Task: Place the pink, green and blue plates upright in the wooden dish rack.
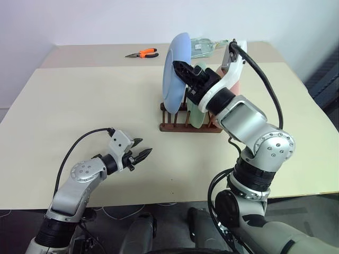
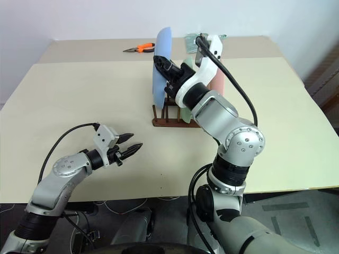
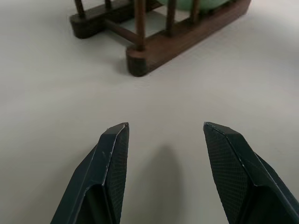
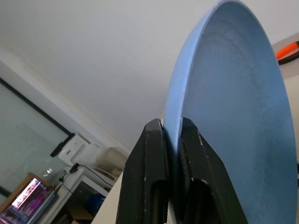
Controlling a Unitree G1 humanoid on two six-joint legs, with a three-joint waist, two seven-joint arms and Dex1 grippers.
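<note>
The blue plate (image 1: 174,74) stands upright at the left end of the wooden dish rack (image 1: 177,127), its lower edge down among the pegs. My right gripper (image 1: 178,64) is shut on the plate's rim, and the right wrist view shows both fingers (image 4: 149,154) pinching that edge. The green plate (image 1: 195,114) stands upright in the rack just right of the blue one. Behind my right wrist the pink plate (image 2: 217,80) stands at the rack's right end. My left gripper (image 1: 143,151) hovers low over the table in front of the rack, open and empty.
Orange-handled pliers (image 1: 144,53) lie at the far side of the table. A clear glass object (image 1: 204,46) sits behind the rack. The table (image 1: 79,106) stretches bare to the left and in front of the rack.
</note>
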